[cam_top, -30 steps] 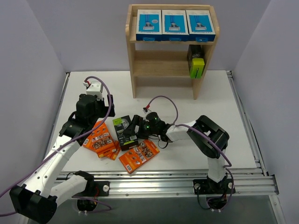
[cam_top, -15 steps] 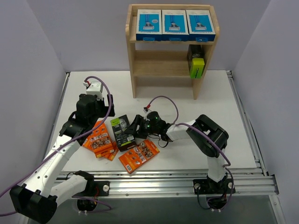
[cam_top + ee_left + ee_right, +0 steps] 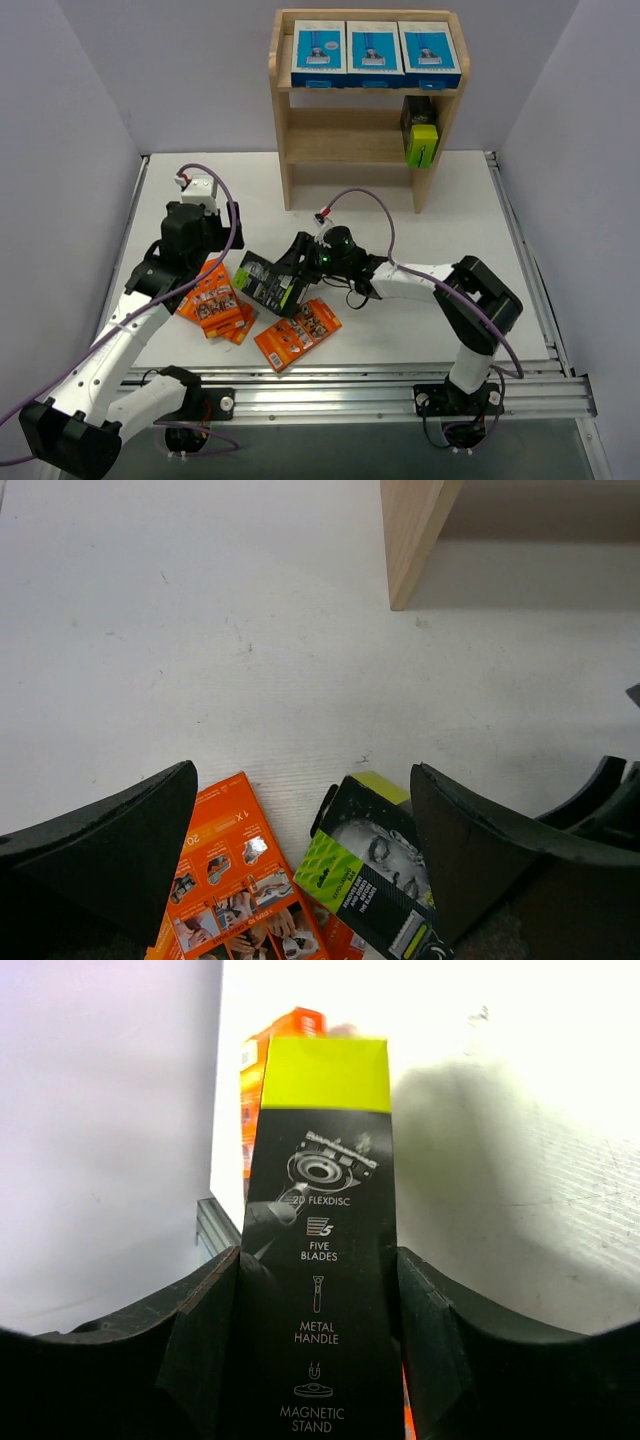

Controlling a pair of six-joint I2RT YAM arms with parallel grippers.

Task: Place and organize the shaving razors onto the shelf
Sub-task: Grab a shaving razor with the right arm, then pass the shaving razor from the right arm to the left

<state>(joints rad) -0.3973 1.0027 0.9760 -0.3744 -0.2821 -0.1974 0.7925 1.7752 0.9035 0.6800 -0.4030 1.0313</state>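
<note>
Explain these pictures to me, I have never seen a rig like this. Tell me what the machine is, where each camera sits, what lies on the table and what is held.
These are two robot arms bolted at the near edge of a white table. One picture looks down from above and behind them; the other two come from a camera on each wrist, so the dark shapes at the bottom are that arm's own fingers. At the back stands a light wooden three-tier shelf with three blue-and-white razor boxes on top and a black-and-lime-green box one tier below. Flat orange razor packs lie on the table in front. The right gripper is closed on a second black-and-lime-green box. The left gripper is wide open, above the orange packs, holding nothing.
</note>
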